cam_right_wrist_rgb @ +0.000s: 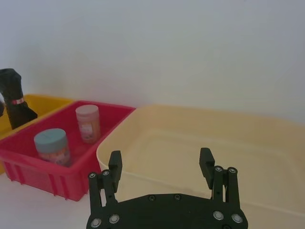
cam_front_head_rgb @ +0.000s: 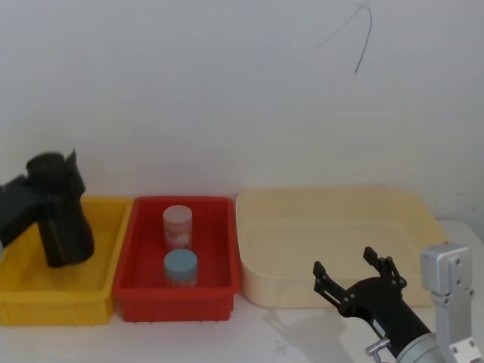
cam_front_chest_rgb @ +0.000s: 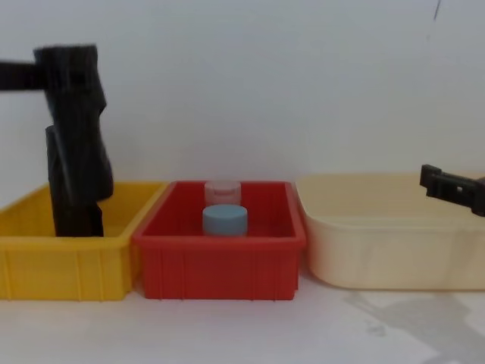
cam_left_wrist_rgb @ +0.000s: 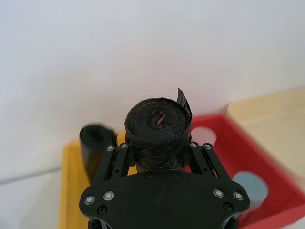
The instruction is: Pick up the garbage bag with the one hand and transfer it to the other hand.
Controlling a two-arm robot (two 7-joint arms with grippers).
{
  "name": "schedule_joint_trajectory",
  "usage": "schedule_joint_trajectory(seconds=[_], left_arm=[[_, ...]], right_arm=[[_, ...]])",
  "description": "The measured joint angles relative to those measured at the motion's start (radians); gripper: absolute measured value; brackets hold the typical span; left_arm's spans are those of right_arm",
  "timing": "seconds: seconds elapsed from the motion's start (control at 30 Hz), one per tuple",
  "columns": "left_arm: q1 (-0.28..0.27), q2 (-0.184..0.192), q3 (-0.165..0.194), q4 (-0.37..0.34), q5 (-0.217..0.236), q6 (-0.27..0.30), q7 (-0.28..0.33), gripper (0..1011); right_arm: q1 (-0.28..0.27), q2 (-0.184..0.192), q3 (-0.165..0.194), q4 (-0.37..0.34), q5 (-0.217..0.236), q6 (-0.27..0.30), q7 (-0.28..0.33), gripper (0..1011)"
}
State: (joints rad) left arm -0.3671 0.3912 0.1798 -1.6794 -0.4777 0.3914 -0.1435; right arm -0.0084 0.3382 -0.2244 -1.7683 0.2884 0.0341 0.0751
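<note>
Left wrist view, left gripper [cam_left_wrist_rgb: 158, 147] clenched on bag [cam_left_wrist_rgb: 157, 125], right wrist view, right gripper [cam_right_wrist_rgb: 160, 160] released, tray [cam_right_wrist_rgb: 248, 129] just ahead, head view, bag in left gripper over yellow bin [cam_front_head_rgb: 57, 302], chest view, second roll [cam_front_chest_rgb: 76, 182] below the bag.

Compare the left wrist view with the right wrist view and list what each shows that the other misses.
Left wrist view: the left gripper shut on the rolled garbage bag, seen end-on. Right wrist view: the right gripper, open and empty, near the cream tray. Both: the cream tray, the red bin with its blue-lidded jar and pale jar, and the yellow bin.
</note>
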Motion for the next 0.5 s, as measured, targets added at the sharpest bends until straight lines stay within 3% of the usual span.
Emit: schedule_joint_trajectory(seconds=[0.2,0.5], left_arm=[[-0.072,-0.013,0.002,0.001,-0.031,0.050,-0.019,488],[-0.192,-0.039,0.047,0.037,-0.068,0.129,-0.060,488]], right_arm=[[0.022,0.012,0.001,-0.006,0.013,0.014,0.035,1000],[0.077,0.044,-0.002,-0.013,0.055,0.075,0.129,1000]])
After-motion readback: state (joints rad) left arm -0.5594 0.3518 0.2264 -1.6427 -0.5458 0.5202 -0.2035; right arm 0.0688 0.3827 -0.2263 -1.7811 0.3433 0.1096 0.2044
